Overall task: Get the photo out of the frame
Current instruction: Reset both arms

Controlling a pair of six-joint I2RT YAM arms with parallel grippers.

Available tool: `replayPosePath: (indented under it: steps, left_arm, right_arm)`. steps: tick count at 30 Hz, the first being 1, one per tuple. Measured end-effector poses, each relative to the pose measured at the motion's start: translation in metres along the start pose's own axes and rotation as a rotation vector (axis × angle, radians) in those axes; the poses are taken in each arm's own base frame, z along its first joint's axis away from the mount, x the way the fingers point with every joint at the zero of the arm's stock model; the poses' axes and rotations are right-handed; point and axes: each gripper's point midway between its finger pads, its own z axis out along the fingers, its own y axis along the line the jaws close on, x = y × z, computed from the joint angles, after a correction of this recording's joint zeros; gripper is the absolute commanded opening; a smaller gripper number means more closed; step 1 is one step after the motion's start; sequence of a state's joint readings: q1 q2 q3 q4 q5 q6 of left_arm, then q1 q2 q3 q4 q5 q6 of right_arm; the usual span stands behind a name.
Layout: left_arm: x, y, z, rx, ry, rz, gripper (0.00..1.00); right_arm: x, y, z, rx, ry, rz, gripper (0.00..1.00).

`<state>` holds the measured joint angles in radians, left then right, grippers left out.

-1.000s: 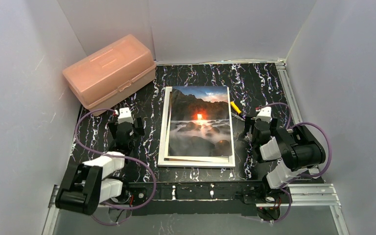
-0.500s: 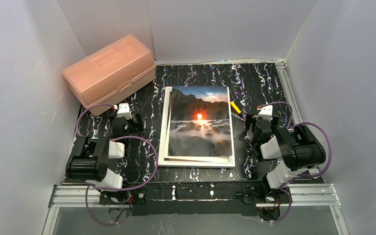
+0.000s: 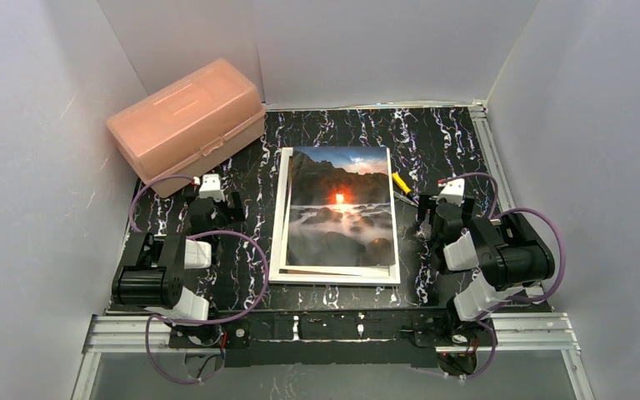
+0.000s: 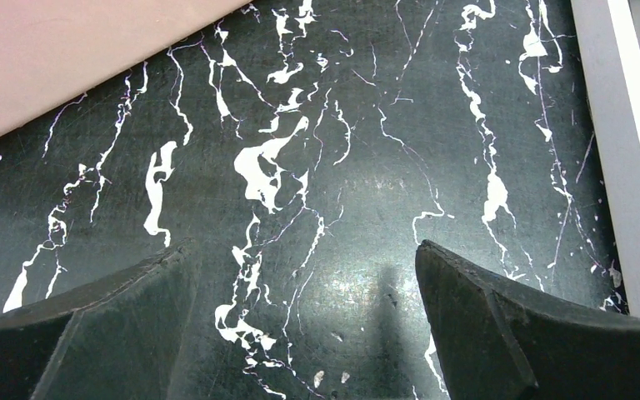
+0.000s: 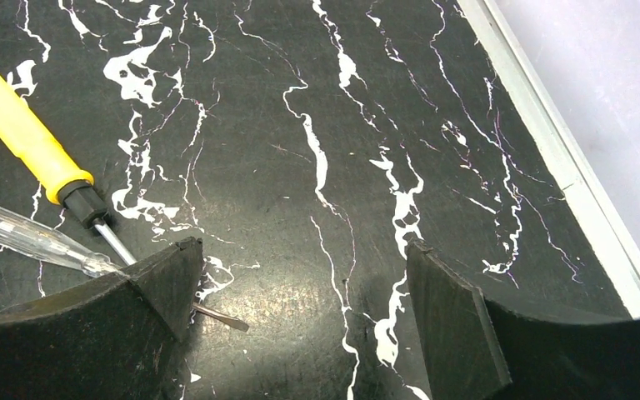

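Glossy rectangular photo (image 3: 337, 212) flat on thin white frame (image 3: 333, 277); left tool (image 4: 304, 250) and right tool (image 5: 304, 246) wide, empty.

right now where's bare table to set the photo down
Widest bare patch: far right corner, between back wall, side rail and frame. Narrower strip between frame and left arm. Crowded: yellow screwdriver and right arm by the frame's right edge.

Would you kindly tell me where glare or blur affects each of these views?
Top external view: evenly lit and sharp, with no glare washing out the photo. Left wrist view: a soft bright sheen on the table between the fingers of the left hand, marbling otherwise crisp. Right wrist view: a fainter sheen low on the table, the yellow screwdriver in focus.
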<state>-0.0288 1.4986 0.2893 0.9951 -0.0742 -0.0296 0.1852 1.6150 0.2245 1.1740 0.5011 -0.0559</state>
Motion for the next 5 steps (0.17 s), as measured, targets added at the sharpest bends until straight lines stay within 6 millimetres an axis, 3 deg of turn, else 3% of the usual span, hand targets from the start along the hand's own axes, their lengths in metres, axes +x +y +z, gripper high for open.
replayPosePath:
  steps: [5]
  left_arm:
    - [0.0009,-0.001,0.0,0.007,0.005,0.0,0.98]
  right_arm:
    - [-0.0007,-0.0002,0.0005,0.001,-0.002,0.001,0.99]
